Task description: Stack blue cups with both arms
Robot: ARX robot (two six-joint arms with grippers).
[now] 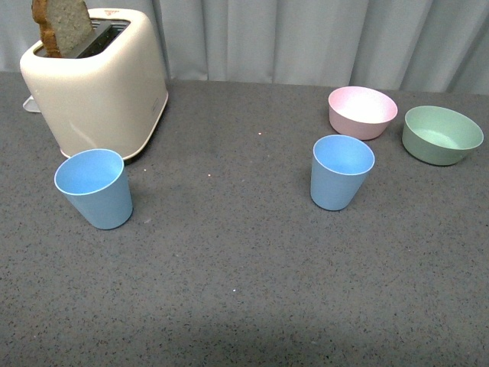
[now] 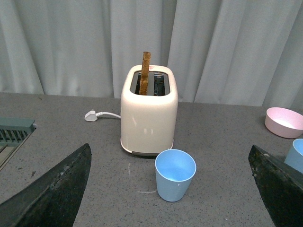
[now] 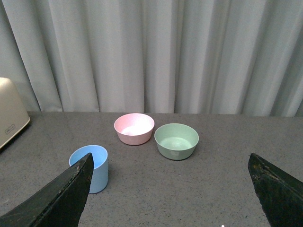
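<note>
Where views differ: front view has no arm in it; only the wrist views show any fingers. Left wrist view alone shows a white plug (image 2: 91,115) with its cord left of the toaster (image 1: 95,84), plus a grey slatted thing (image 2: 14,132) cut off by the frame; can't tell what it is.
Left blue cup (image 1: 93,187): upright on worktop (image 1: 229,260), mouth up, just in front of the toaster's near corner, small gap between them.
Right blue cup (image 1: 341,172): upright, just in front of pink bowl (image 1: 362,112); green bowl (image 1: 442,134) sits right of the pink one. Well apart from left blue cup.
Bread (image 1: 61,27): one slice standing out of a toaster slot.
Open room: wide bare worktop between the two cups and in front of both; curtain (image 1: 306,38) closes off the back edge.
Left fingers (image 2: 57,189): spread wide, holding nothing, touching nothing; left blue cup sits ahead, framed between them.
Right fingers (image 3: 57,198): spread wide, holding nothing; right blue cup ahead, partly hidden behind one finger, not gripped.
</note>
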